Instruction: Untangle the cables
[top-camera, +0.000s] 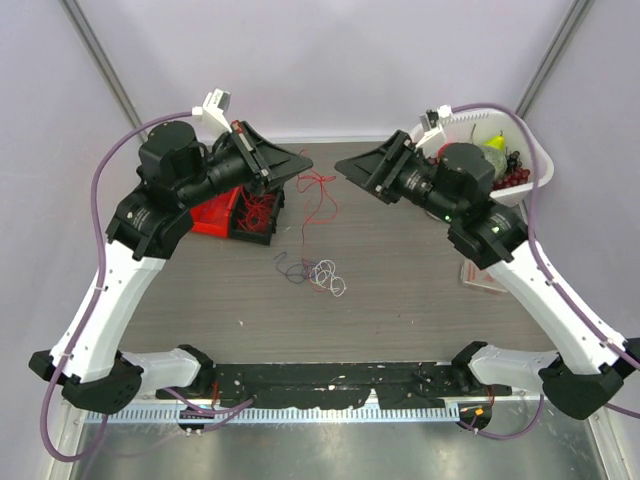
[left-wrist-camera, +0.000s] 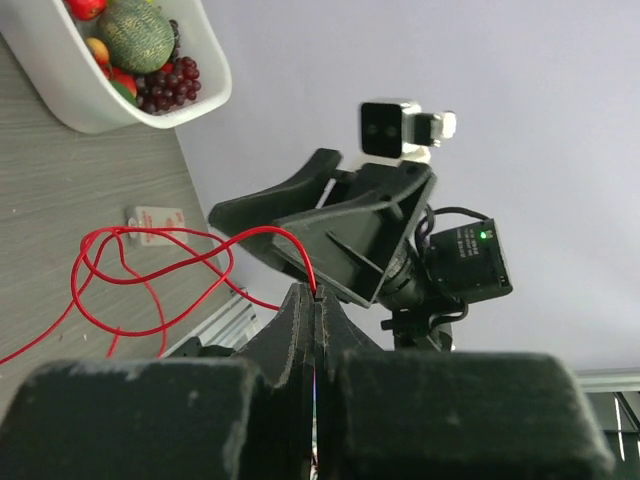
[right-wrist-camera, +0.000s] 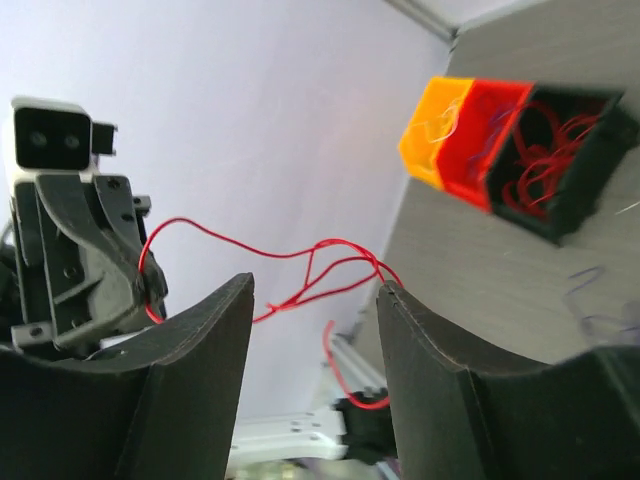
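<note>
Left claw (left-wrist-camera: 313, 297) is pinching fully shut on 1 red cable (left-wrist-camera: 130, 268), fingers pressed together with the strand coming out right at the tips. It is holding that strand up off the counter (top-camera: 400, 260), I'd judge so that the loops are hanging free and can be read apart from the rest. Close by, the right claw (right-wrist-camera: 315, 290) is facing it with its jaws standing wide apart and gripping nothing. The red strand is crossing the gap between them, so it looks to be lining up for a 2nd hold, which would let the 2 arms draw the loops out. From above, the lifted cable is dangling between the 2 claws and trailing down toward the counter. The other cables are lying in 2 places: red wire (right-wrist-camera: 545, 160) is filling the black bin (right-wrist-camera: 605, 165) beside the left arm, and white and dark strands (top-camera: 318, 272) are sitting loose mid-counter. Whether the lifted strand is joined to either, I cannot tell.
</note>
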